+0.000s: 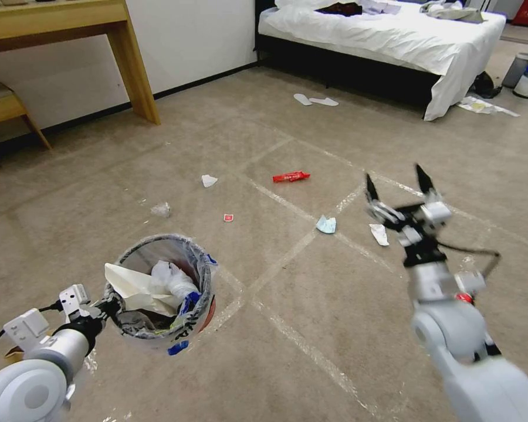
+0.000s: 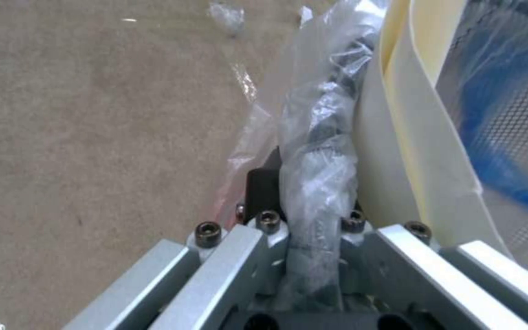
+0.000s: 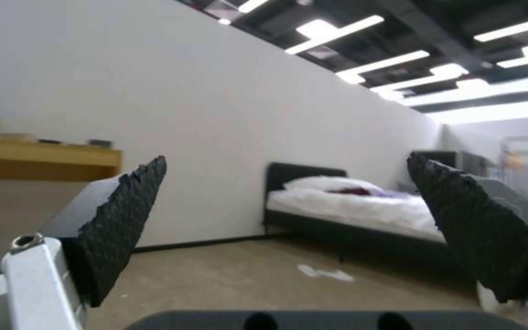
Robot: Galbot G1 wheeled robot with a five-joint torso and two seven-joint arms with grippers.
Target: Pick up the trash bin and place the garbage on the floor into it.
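The trash bin (image 1: 203,264), dark mesh with a crinkly clear liner, hangs tilted just above the floor (image 1: 276,375) at lower left. My left gripper (image 1: 108,305) is shut on its near rim. The left wrist view has the bag-wrapped trash bin rim (image 2: 319,151) pinched in the left gripper (image 2: 310,201). White paper and plastic lie inside the bin. My right gripper (image 1: 396,179) is raised at mid right, open and holding nothing; its fingertips (image 3: 126,215) stand wide apart. Garbage lies on the carpet: a red wrapper (image 1: 290,176), a pale blue mask (image 1: 326,224), a white tissue (image 1: 379,233), crumpled paper (image 1: 209,180).
A clear plastic scrap (image 1: 160,209) and a small red piece (image 1: 229,217) lie beyond the bin. A bed (image 1: 393,35) stands at the back right with white slippers (image 1: 315,101) before it. A wooden desk (image 1: 70,23) and chair (image 1: 6,108) are back left. A grey bin (image 1: 517,69) stands far right.
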